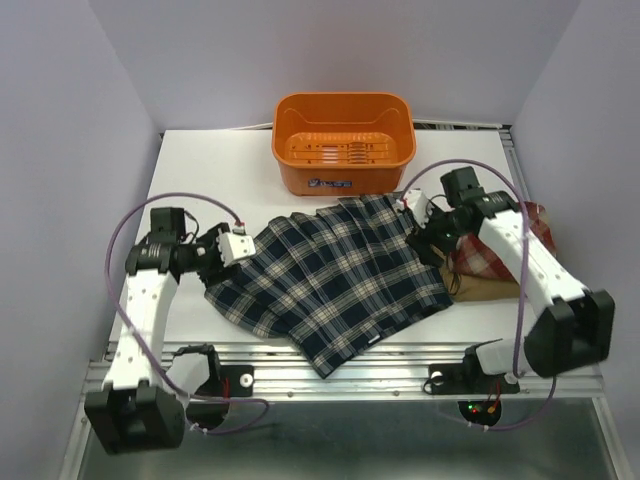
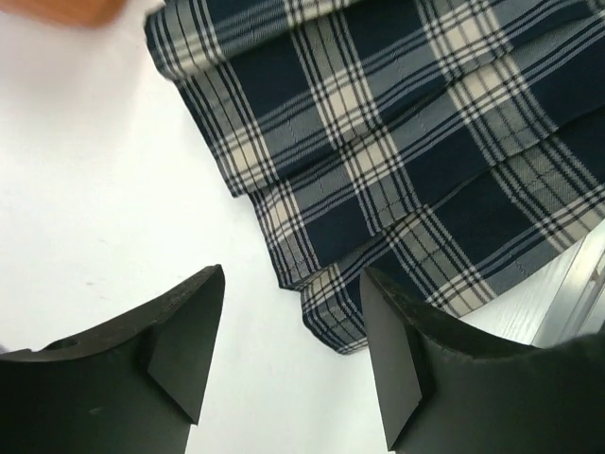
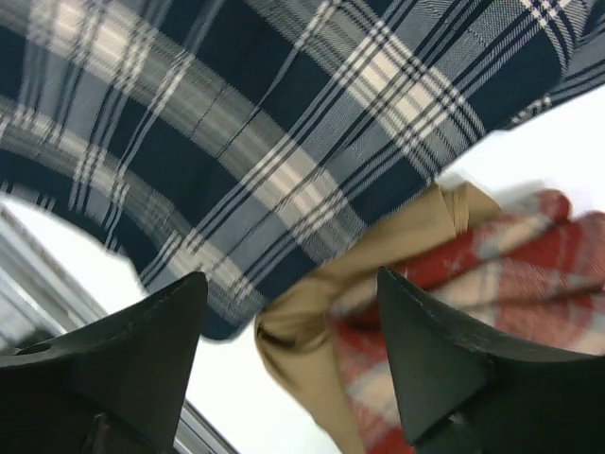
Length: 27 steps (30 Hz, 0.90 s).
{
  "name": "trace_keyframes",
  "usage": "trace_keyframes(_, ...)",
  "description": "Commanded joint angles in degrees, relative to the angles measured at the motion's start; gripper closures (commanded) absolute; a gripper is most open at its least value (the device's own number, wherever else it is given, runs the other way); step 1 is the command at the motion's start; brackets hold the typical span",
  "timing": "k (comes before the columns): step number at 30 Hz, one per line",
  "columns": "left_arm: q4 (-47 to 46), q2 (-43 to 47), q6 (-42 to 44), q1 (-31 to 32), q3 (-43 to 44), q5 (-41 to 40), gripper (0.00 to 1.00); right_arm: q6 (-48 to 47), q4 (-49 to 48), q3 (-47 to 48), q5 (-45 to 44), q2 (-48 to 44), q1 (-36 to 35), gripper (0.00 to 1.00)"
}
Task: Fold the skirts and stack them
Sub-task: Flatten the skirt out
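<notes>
The navy-and-white plaid skirt lies spread flat in the middle of the table. My left gripper is open and empty at its left edge; in the left wrist view the skirt's corner lies just ahead of the jaws. My right gripper is open and empty over the skirt's right edge. The red-and-white plaid skirt and the tan skirt lie bunched at the right, under my right arm. The right wrist view shows the plaid skirt, the tan skirt and the red skirt below the jaws.
An orange plastic basket stands at the back centre, just beyond the plaid skirt. The metal rail runs along the table's near edge, and the skirt's lower corner hangs over it. Grey walls close in both sides.
</notes>
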<state>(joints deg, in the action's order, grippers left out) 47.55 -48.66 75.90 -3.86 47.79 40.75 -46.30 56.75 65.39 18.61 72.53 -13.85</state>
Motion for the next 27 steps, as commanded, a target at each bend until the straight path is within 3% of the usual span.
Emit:
trace_keyframes(1, 6.05, -11.17, 4.6, 0.25, 7.31, -8.12, 0.28, 8.33, -3.05, 5.71, -1.29, 9.45, 0.05, 0.26)
trace_keyframes(3, 8.34, -14.7, 8.19, 0.69, 8.02, -9.89, 0.28, 9.82, -3.66, 6.59, -1.12, 12.44, 0.05, 0.31)
trace_keyframes(6, 6.43, -12.08, 11.9, 3.76, 5.66, -13.93, 0.25, 12.63, -5.86, 6.77, -2.17, 16.93, 0.05, 0.33)
trace_keyframes(8, 4.49, -8.23, 12.0, 9.46, 2.23, -18.13, 0.23, 12.99, -7.09, 5.9, -3.66, 20.62, 0.05, 0.33)
trace_keyframes(11, 1.15, -6.01, 7.17, 27.52, -2.08, -24.83, 0.2, 14.75, -9.37, 4.32, -5.6, 24.31, -0.48, 0.35)
trace_keyframes(12, 1.05, -6.09, 5.68, 27.59, -2.96, -25.71, 0.2, 15.27, -9.64, 4.23, -5.78, 25.11, -0.48, 0.35)
trace_keyframes(14, 0.44, -7.66, 2.07, 35.39, -5.07, -27.12, 0.16, 15.98, -10.69, 3.7, -6.48, 26.6, -0.48, 0.35)
trace_keyframes(17, -2.54, -9.95, -0.39, 41.71, -7.44, -29.32, 0.09, 16.68, -11.75, 3.08, -7.44, 27.57, -0.48, 0.35)
trace_keyframes(27, -5.62, -14.26, -5.67, 55.43, -11.74, -31.34, 0.03, 17.12, -11.58, 1.68, -8.15, 28.45, -0.48, 0.35)
